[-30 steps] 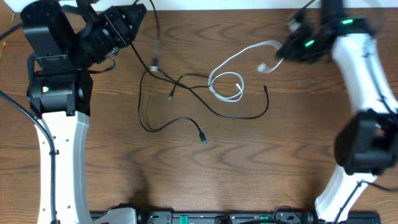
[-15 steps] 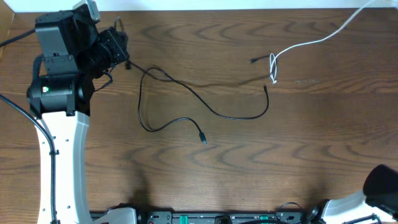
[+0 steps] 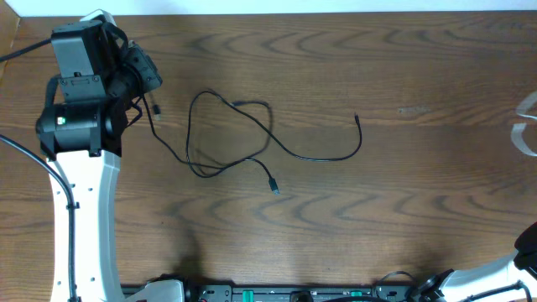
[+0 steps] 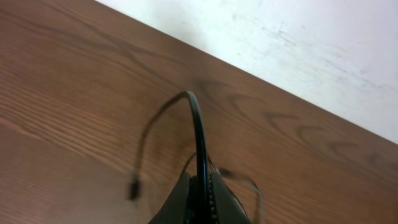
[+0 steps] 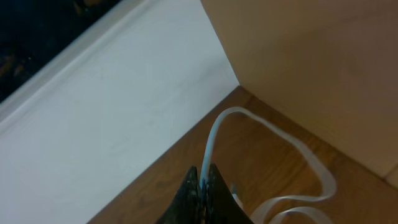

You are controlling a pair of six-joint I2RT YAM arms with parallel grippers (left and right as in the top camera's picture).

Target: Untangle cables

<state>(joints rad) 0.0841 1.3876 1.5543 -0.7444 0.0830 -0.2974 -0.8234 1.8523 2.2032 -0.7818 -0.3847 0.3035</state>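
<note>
Left pincer (image 4: 200,185) and right pincer (image 5: 200,176) clamped tight.

light: bright, even, from overhead | shadows: faint, soft-edged | glare: pale sheen on brown wood-grain bench (image 3: 377,210) along far edge | blur: thin black cable (image 4: 199,134) smeared at its loose end; flat white cable (image 5: 212,138) soft near lens

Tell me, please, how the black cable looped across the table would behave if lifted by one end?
Probably floppy: the black cable lies in loose curves. Likely light, being so thin, so it should trail rather than lift whole. It may snag where its loops cross.
</note>
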